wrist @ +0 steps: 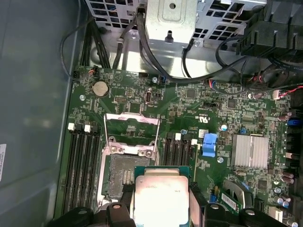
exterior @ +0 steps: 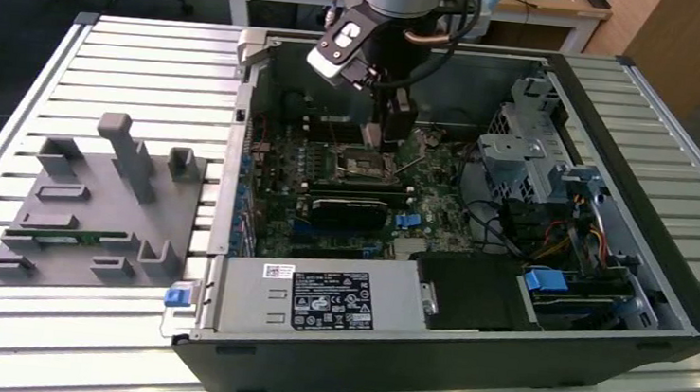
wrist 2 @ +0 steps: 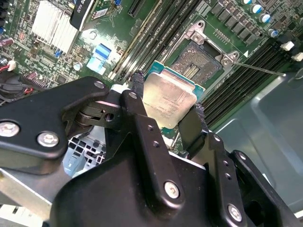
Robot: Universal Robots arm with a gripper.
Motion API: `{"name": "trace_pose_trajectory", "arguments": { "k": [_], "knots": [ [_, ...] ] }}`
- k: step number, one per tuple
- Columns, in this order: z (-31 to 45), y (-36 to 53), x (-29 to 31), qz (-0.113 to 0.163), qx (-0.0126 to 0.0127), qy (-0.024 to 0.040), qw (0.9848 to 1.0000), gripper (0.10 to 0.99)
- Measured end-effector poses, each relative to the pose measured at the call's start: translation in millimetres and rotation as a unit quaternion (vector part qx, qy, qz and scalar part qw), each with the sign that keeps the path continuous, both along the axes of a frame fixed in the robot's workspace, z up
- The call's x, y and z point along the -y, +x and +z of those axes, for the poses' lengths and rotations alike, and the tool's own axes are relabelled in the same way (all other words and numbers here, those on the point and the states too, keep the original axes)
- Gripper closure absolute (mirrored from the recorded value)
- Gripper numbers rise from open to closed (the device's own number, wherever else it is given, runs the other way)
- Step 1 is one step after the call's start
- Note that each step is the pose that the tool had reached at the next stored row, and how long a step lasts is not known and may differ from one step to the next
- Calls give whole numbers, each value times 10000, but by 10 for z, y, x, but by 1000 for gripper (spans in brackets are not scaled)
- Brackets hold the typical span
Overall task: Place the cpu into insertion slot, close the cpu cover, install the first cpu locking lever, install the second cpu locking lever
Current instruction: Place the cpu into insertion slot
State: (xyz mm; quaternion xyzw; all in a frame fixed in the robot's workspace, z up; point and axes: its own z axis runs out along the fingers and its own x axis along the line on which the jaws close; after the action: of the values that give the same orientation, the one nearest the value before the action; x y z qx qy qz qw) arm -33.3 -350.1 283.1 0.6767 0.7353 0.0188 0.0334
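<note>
My gripper (wrist 2: 165, 108) is shut on the cpu (wrist 2: 170, 93), a square chip with a dull silver top on a green base. One black finger (wrist 2: 137, 94) presses each side of it. In both wrist views the cpu hangs above the board, beside the insertion slot (wrist 2: 199, 64) and offset from it. The slot's dark centre (wrist: 124, 174) lies bare. The cpu cover (wrist: 131, 135), a thin silvery frame, stands swung open behind the slot. A thin locking lever (wrist 2: 258, 69) sticks out past the slot. In the exterior view the gripper (exterior: 391, 135) hovers just over the slot (exterior: 366, 165) inside the open computer case.
Black memory slots (wrist: 84, 165) flank the socket. A finned heat sink (wrist: 248, 151) and a blue connector (wrist: 209, 144) sit nearby. The drive cage (exterior: 519, 154), cables and power supply (exterior: 315, 298) crowd the case. A grey fixture (exterior: 96, 202) lies at the exterior view's left.
</note>
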Motion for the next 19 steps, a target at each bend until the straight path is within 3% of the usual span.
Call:
{"name": "trace_pose_trajectory", "arguments": {
  "k": [14, 19],
  "knots": [
    [-62, -2, -1, -2, 0, -3, 10000, 545],
    [-114, -2, -34, -26, 0, -2, 10000, 545]
  ]
}}
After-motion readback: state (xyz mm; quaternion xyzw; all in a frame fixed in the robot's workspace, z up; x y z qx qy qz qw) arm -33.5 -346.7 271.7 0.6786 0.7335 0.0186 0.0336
